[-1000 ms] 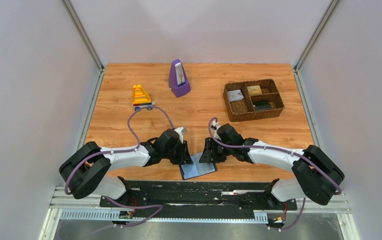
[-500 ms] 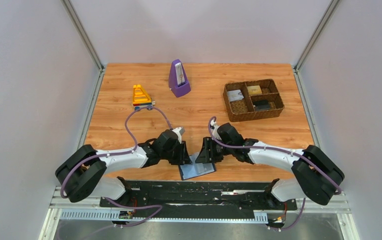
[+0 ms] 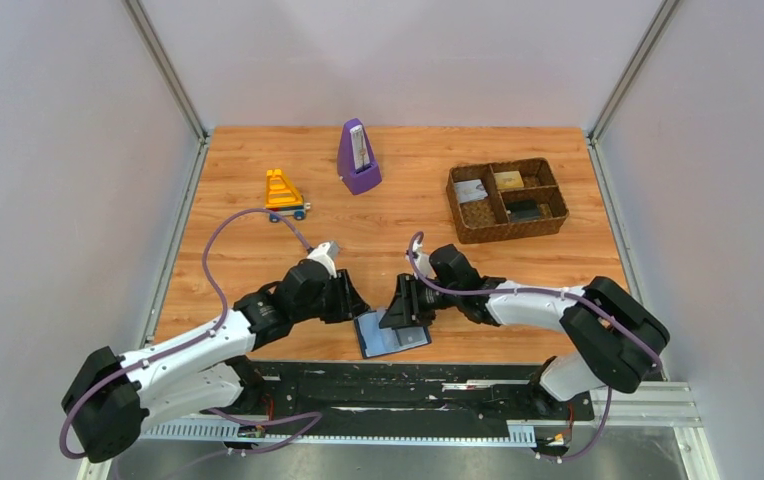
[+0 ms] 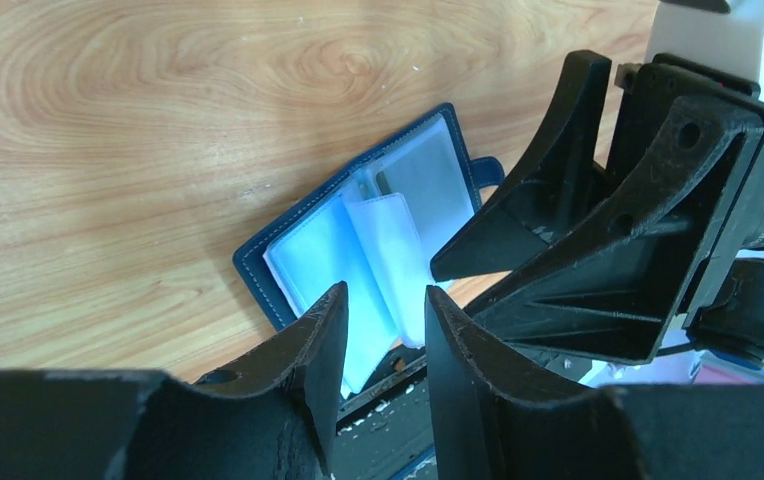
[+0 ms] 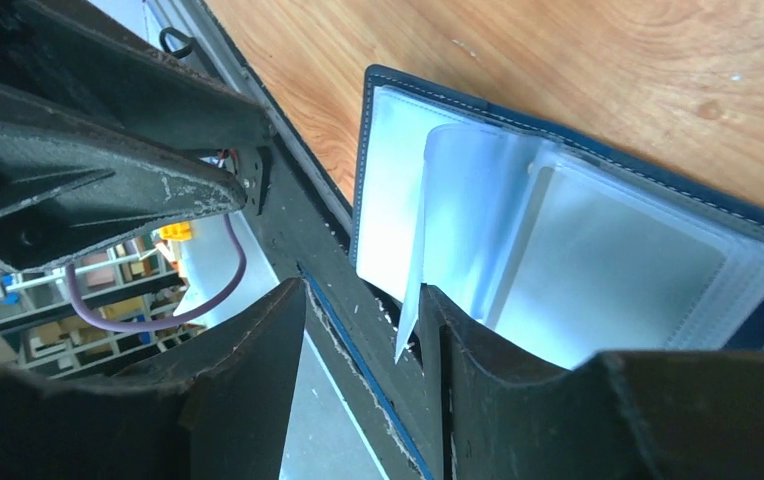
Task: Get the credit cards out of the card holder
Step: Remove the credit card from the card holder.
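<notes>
Over the right half of the card holder (image 3: 394,336), the right gripper (image 5: 363,296) hangs with its jaws partly apart, gripping nothing. One loose sleeve page (image 5: 463,200) stands up, its corner in the gap. Just left of the card holder, the left gripper (image 4: 379,310) is narrowly parted and empty.

The card holder lies open at the near edge of the wooden table (image 3: 398,225). It has a dark stitched cover and glossy pale-blue pages (a grey credit card (image 4: 426,175) shows dimly through one).

Far beyond the card holder stand a woven brown basket (image 3: 504,236) to the right, a purple metronome (image 3: 358,158), and a yellow toy (image 3: 283,192) to the left. The basket's contents are too small to read.
</notes>
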{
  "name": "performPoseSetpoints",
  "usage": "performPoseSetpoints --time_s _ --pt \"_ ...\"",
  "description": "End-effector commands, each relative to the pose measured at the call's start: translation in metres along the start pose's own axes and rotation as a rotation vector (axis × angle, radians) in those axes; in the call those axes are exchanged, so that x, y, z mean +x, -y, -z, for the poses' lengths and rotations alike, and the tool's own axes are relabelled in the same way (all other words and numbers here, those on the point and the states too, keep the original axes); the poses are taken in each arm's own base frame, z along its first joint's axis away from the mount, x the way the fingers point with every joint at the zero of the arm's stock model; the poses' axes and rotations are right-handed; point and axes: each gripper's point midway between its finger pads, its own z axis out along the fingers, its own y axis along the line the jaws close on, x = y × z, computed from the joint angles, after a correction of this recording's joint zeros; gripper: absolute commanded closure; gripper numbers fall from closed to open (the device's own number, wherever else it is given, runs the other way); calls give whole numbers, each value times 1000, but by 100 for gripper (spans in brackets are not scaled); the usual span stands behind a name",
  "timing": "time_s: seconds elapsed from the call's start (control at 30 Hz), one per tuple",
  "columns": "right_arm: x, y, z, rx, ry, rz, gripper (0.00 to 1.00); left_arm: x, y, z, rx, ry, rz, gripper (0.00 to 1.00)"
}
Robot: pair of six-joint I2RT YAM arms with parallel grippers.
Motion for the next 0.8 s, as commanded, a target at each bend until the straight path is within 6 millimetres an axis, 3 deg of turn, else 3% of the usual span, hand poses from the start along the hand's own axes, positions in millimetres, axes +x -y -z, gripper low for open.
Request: performPoseSetpoints --time_s 0.0,0.23,0.47,0.77 --pt "-2 -25 -5 -126 -26 40 52 -14 5 4 -3 39 32 57" --pt "14 -28 -11 -205 -109 27 44 -18 26 -8 86 10 6 57" --pt "12 -26 -8 -173 -94 56 41 -15 34 -20 111 -36 -16 58" --pt "3 6 12 61 -3 60 50 12 17 -35 85 -143 -20 65"
